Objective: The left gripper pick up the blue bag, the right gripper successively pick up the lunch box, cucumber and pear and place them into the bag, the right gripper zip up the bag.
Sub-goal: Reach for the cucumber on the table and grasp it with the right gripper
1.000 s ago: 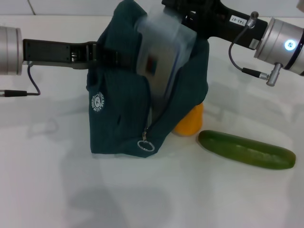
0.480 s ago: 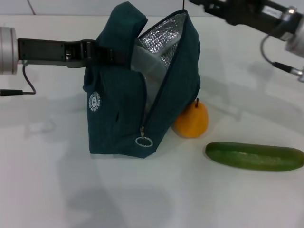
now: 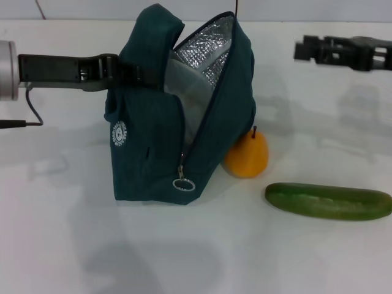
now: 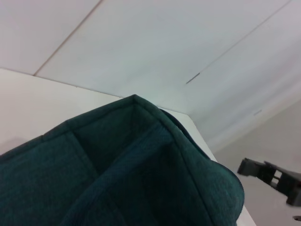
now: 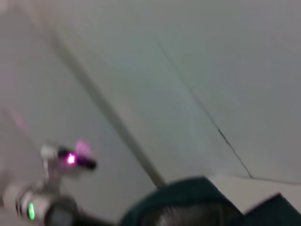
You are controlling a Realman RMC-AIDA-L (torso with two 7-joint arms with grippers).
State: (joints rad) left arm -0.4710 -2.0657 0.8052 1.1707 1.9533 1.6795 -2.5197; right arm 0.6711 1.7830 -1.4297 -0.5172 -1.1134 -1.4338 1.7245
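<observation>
The blue bag (image 3: 153, 141) stands upright at the table's middle, its top open and the foil lining showing. My left gripper (image 3: 131, 70) is shut on the bag's upper left side and holds it up. A pale translucent surface inside the opening is the lunch box (image 3: 184, 98). The pear (image 3: 248, 156) stands against the bag's right side. The cucumber (image 3: 327, 201) lies flat to the right of the pear. My right gripper (image 3: 301, 49) is empty and open, high at the right, apart from the bag. It also shows in the left wrist view (image 4: 263, 172), beyond the bag (image 4: 131, 165).
The white table (image 3: 61, 233) runs wide in front of and to the left of the bag. The ring zipper pull (image 3: 184, 184) hangs low on the bag's front. A cable (image 3: 30, 113) trails from the left arm at the far left.
My right gripper let the lunch box go into the bag, then drew back up and to the right. The bag's opening now shows its foil lining. The left gripper holds still.
</observation>
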